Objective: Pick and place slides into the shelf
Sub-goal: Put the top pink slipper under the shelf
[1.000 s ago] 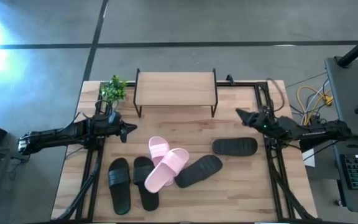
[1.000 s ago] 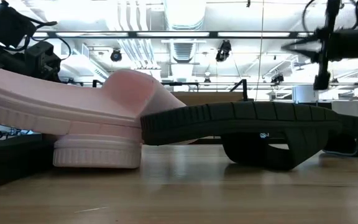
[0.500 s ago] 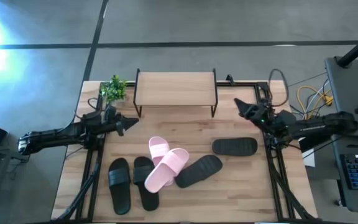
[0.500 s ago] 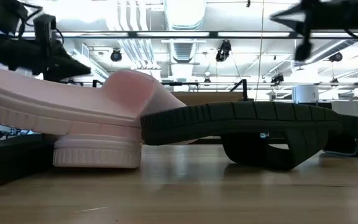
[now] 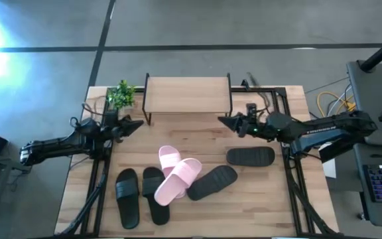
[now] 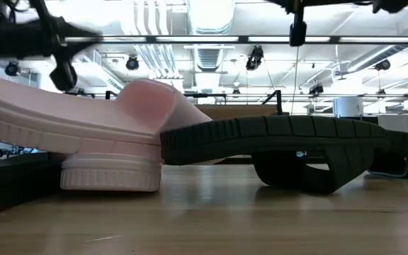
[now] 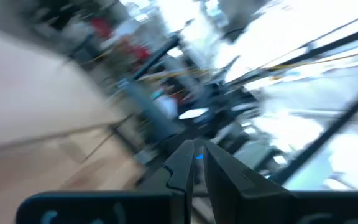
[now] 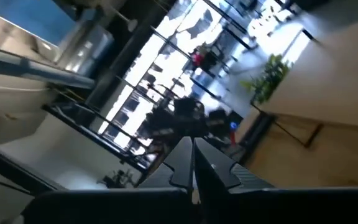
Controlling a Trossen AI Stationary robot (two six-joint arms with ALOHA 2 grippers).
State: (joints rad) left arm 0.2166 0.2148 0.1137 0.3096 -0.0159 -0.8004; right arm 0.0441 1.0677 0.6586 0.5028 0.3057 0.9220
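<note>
Six slides lie on the near half of the table, four sole-down and the two black ones on the right sole-up. The pink pair (image 5: 176,171) lies crossed, one on the other, with two black slides (image 5: 140,196) to its left, one black slide (image 5: 212,182) leaning on it from the right, and another black slide (image 5: 251,156) farther right. The low view shows a pink slide (image 6: 112,120) and a black slide (image 6: 282,142) close up. The shelf (image 5: 188,96) stands at the far edge, its top board bare. My left gripper (image 5: 138,123) hovers shut beside the shelf's left legs. My right gripper (image 5: 221,119) hovers shut by the shelf's right legs. Both hold nothing.
A small green plant (image 5: 120,95) stands at the far left corner next to the shelf. Black frame rails (image 5: 98,172) run along both table sides. Cables (image 5: 330,106) and a keyboard desk (image 5: 380,179) sit off the right edge. Bare wood lies between shelf and slides.
My right gripper has swung from the table's right side toward its middle, rising, and now points at the shelf's right legs. My left gripper has drifted toward the far edge, nearer the shelf's left legs. The slides have not moved.
</note>
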